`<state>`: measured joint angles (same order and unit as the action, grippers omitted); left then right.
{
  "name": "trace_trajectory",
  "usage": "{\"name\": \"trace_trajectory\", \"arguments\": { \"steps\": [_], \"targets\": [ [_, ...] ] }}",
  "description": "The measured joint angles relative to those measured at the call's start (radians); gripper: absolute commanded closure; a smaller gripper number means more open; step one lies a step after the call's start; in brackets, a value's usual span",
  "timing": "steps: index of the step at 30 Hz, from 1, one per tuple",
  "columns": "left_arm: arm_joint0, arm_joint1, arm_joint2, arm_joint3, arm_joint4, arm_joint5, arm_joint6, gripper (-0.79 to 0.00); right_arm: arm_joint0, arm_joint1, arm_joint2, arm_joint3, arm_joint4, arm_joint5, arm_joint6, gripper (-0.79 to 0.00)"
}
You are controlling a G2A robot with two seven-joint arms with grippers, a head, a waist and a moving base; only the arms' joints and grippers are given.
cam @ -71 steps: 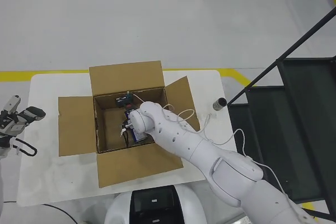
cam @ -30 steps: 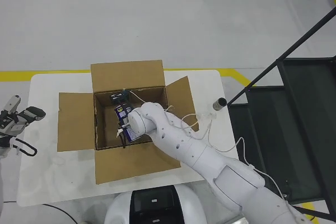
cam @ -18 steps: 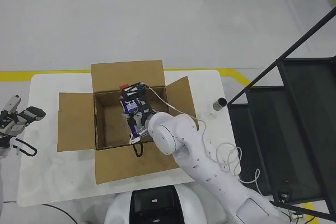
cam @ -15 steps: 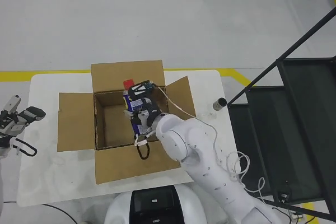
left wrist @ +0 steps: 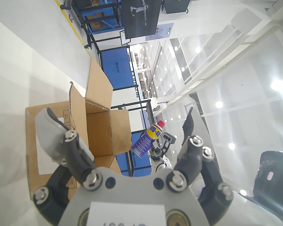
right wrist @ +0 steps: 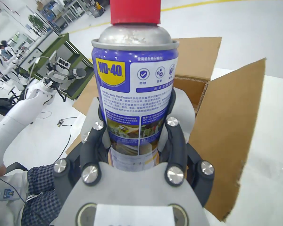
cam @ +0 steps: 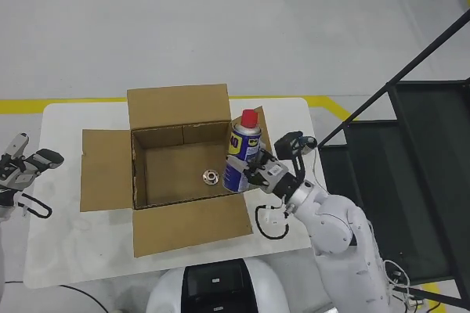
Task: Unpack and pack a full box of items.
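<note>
Over the right-hand wall of the open cardboard box, your right claw holds a blue-and-yellow spray can clear of the cardboard. The right wrist view shows both fingers pressed against the lower half of the can, with its red cap pointing away from the wrist. The can hangs in the air, touching neither the box nor the desk.

All four flaps of the box are folded outward, and it sits near the middle of the white desk. On its brown floor lies one small round metal part, near the right wall.

Your left claw hangs at the desk's left edge, well apart from the box. Its fingers are spread wide with nothing between them. From that wrist you see the box and, beyond it, the tilted can.

A small dark cylinder stands near the desk's right edge, beside a loose white cable.
</note>
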<state>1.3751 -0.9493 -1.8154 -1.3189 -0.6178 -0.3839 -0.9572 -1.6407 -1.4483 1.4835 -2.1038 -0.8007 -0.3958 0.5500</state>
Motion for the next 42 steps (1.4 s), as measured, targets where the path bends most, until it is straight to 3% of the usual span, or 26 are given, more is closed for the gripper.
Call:
{"name": "trace_trajectory", "arguments": {
  "steps": [5, 14, 36, 42],
  "targets": [
    [0.000, 0.000, 0.000, 0.000, 0.000, 0.000, 0.000, -0.785, -0.069, 0.021, 0.134, 0.041, 0.117, -0.211, -0.073, 0.000],
    [0.000, 0.000, 0.000, 0.000, 0.000, 0.000, 0.000, -0.785, -0.147, 0.048, 0.291, 0.069, 0.227, -0.366, -0.133, 0.000],
    [0.000, 0.000, 0.000, 0.000, 0.000, 0.000, 0.000, -0.785, -0.148, 0.048, 0.293, 0.069, 0.230, -0.369, -0.134, 0.000],
    [0.000, 0.000, 0.000, 0.000, 0.000, 0.000, 0.000, -0.785, -0.143, 0.054, 0.360, 0.106, 0.196, -0.357, -0.249, 0.000]
  ]
}}
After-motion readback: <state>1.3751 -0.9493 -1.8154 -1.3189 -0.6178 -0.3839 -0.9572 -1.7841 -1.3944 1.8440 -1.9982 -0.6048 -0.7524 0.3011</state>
